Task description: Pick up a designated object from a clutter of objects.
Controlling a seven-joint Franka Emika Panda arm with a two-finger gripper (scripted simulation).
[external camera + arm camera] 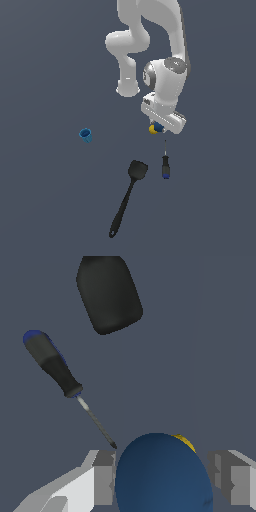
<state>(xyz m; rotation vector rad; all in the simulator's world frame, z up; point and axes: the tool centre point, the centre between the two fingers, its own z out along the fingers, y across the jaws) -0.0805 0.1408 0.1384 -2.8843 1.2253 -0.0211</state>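
A: In the exterior view, where is the small dark blue round ball (158, 127)?

B: Tucked under the white gripper (161, 126), touching the small yellow ball (152, 129) — well apart from the light blue cup (85, 134) and the long black spatula (127, 197), but close to the tip of the dark-handled screwdriver (165, 166) on the grey floor (45, 200).

A: And the wrist view?

B: The blue ball (162, 473) sits between the grey fingers (104, 476) — one pad touches, the other shows a gap. Closing, I'd judge; gripped or not, I cannot tell.

Flat, even simulator lighting; both views sharp.
We see soft shading on the glossy white robot arm (150, 40), no cast shadows on the dull grey-blue floor (45, 200), no glare.
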